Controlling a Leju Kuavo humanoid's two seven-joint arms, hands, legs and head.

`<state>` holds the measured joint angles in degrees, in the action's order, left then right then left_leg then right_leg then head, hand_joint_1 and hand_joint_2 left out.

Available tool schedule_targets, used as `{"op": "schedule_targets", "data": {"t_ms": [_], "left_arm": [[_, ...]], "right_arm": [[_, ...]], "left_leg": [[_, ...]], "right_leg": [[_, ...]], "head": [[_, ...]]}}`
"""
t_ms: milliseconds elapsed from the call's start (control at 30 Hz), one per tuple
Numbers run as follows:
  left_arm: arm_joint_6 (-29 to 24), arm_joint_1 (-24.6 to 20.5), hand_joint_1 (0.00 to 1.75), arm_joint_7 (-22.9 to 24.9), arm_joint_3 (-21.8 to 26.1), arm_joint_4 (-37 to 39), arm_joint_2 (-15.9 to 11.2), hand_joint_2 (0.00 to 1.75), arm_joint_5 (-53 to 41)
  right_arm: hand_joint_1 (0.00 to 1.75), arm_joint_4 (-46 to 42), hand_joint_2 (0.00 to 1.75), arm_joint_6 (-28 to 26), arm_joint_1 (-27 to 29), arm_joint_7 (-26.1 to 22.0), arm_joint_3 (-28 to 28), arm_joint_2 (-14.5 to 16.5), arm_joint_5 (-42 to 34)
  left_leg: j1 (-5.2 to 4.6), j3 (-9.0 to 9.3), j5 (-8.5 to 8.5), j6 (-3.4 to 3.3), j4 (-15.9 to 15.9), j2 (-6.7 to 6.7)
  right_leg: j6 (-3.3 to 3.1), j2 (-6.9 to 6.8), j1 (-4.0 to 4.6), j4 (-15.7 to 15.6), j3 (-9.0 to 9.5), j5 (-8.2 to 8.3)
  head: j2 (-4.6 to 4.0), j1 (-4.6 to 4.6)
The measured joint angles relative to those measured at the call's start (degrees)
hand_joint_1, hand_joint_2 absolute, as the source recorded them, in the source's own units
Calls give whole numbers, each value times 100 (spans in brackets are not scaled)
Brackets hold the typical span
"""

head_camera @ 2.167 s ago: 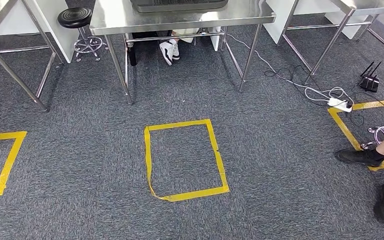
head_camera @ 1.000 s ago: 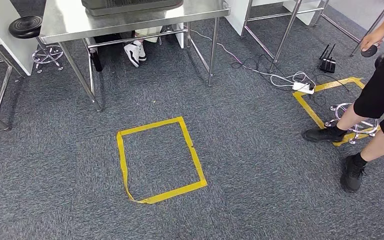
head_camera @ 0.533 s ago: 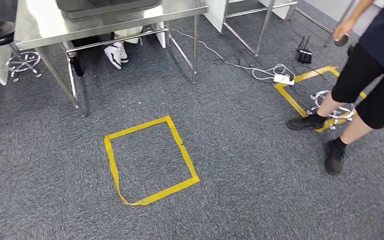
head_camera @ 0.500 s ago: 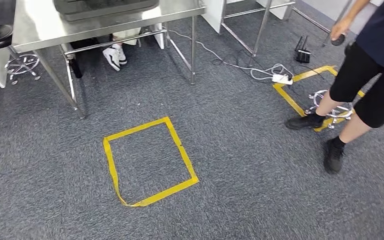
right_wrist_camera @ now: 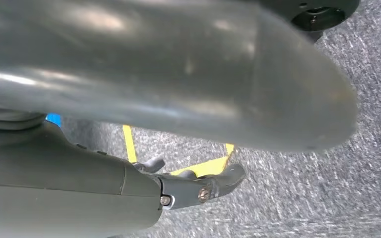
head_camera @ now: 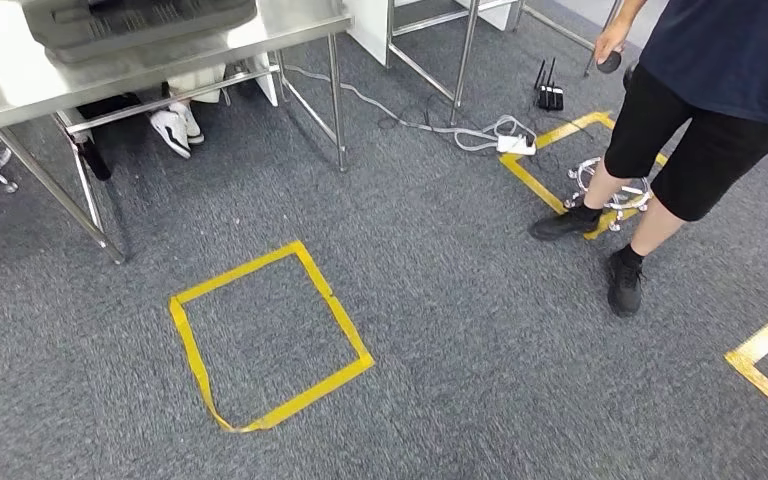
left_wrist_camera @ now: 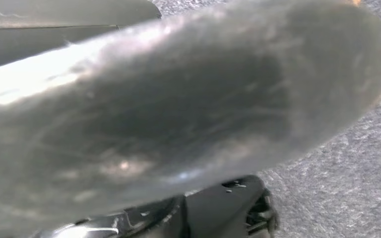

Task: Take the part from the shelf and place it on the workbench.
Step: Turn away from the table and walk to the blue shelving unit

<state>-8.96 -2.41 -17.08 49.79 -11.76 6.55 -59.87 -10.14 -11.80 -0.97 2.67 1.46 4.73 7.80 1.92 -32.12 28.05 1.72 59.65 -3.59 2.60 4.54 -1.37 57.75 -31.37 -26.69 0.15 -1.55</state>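
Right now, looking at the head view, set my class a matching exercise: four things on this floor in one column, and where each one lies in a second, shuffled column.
Things
1. white trainers
2. white power strip
3. black router
4. person in black shorts

Places
A. just beyond the yellow tape corner, cables running to it
B. under the steel table
C. standing with one shoe on the yellow tape outline
D. on the carpet beyond the power strip, aerials up

Pairs: 1-B, 2-A, 3-D, 4-C
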Motion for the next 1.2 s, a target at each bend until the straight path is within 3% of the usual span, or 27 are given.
{"op": "schedule_targets", "data": {"t_ms": [67,133,200,233,267,300,333,400,467,533,567,633,733,767,800,833,867,933,1000,1067,1133,1200], "left_arm": [[-1,-3,0,1,1,1,-2,0,1],[-1,-5,0,-1,2,1,-4,0,1],[-1,-5,0,-3,2,1,-5,0,1],[-1,-3,0,-4,2,1,-6,0,2],[0,-2,0,-4,2,1,-6,0,2],[0,-2,0,-5,2,1,-6,0,2],[0,-3,0,-5,2,1,-5,0,2],[0,-7,0,-5,2,1,-4,0,1],[-1,-10,0,-7,2,1,-4,0,0],[1,-17,0,-9,2,1,-3,0,0],[2,-23,0,-9,2,1,-2,0,1],[4,-28,0,-9,2,1,-3,0,2],[5,-19,0,-1,2,2,-8,0,2],[5,-14,0,3,2,3,-9,0,1],[6,-11,0,7,2,3,-10,0,1],[6,-9,0,9,2,3,-11,0,0],[6,-8,0,11,3,3,-14,0,0],[9,0,0,12,3,9,-18,0,-5],[18,0,0,15,2,19,-18,0,-15],[24,-8,0,23,3,22,-20,0,-26],[25,-13,0,28,4,22,-21,0,-38],[26,-15,0,29,4,21,-21,0,-49]], "right_arm": [[0,2,0,0,14,0,0,-1,0],[0,4,0,0,21,1,0,-4,0],[0,4,0,0,3,2,1,1,2],[0,4,0,0,-4,2,2,3,3],[0,4,0,0,-4,3,2,4,5],[0,4,0,0,2,5,2,3,7],[0,4,0,0,9,10,2,1,9],[0,4,0,0,10,18,2,-3,15],[0,4,0,1,-5,21,2,-5,22],[0,5,0,6,-10,22,2,-4,23],[0,5,0,9,-7,22,2,-2,22],[0,5,0,13,3,30,2,1,15],[0,5,0,21,6,39,2,3,19],[0,5,0,27,7,39,2,6,22],[0,6,0,32,10,40,2,10,25],[0,6,0,36,14,40,2,14,25],[0,7,0,38,16,41,2,18,27],[0,6,0,39,10,42,2,19,35],[0,5,0,39,-1,43,2,13,50],[0,6,0,39,10,44,2,8,58],[0,7,0,39,23,46,2,1,60],[0,7,0,39,6,51,3,1,61]], "left_leg": [[-30,-25,-32,-92,-12,90],[-34,-39,-63,-188,-39,185],[-47,-64,-71,-249,-47,291],[-58,-76,-72,-263,-46,353],[-69,-84,-73,-269,-46,410],[-78,-88,-75,-272,-45,464],[-84,-86,-75,-273,-45,510],[-96,-75,-76,-267,-44,589],[-117,-60,-68,-230,-46,660],[-121,-34,-72,-161,-73,727],[-112,-24,-72,-123,-80,745],[-98,-70,74,-70,91,638],[-84,-492,662,-32,1118,384],[-79,-629,775,-17,1425,357],[-70,-685,774,-2,1550,344],[-54,-623,644,12,1426,333],[-28,-469,436,28,1105,294],[46,-117,100,58,342,3],[65,3,49,40,38,-217],[28,-10,46,-42,23,-116],[18,-6,18,-147,-10,33],[11,-3,15,-221,-28,205]], "right_leg": [[66,18,-19,-1,-67,20],[85,-169,-14,252,-236,-97],[58,-364,-2,939,-588,-390],[52,-387,0,1337,-788,-532],[61,-394,1,1604,-920,-611],[87,-401,2,1670,-944,-606],[123,-416,6,1463,-825,-507],[154,-547,33,611,-359,-223],[91,-667,80,46,-75,-59],[-2,-633,117,-31,-69,-22],[-47,-585,92,-52,-52,3],[-128,-494,33,-111,2,59],[-190,-356,6,-132,32,88],[-192,-293,7,-131,34,87],[-191,-226,5,-127,38,86],[-188,-147,-3,-119,46,85],[-175,-67,-14,-103,54,76],[-115,87,-22,-20,17,39],[-28,214,-20,47,-77,22],[53,309,-36,37,-169,51],[96,81,-28,175,-292,-5],[80,-280,-4,765,-606,-269]], "head": [[1,-1],[1,17],[1,38],[1,39],[2,38],[2,39],[2,39],[2,41],[2,35],[1,30],[1,29],[0,13],[0,-16],[0,-17],[0,-16],[0,-16],[0,-17],[1,-20],[2,-20],[1,-20],[0,-2],[0,29]]}}
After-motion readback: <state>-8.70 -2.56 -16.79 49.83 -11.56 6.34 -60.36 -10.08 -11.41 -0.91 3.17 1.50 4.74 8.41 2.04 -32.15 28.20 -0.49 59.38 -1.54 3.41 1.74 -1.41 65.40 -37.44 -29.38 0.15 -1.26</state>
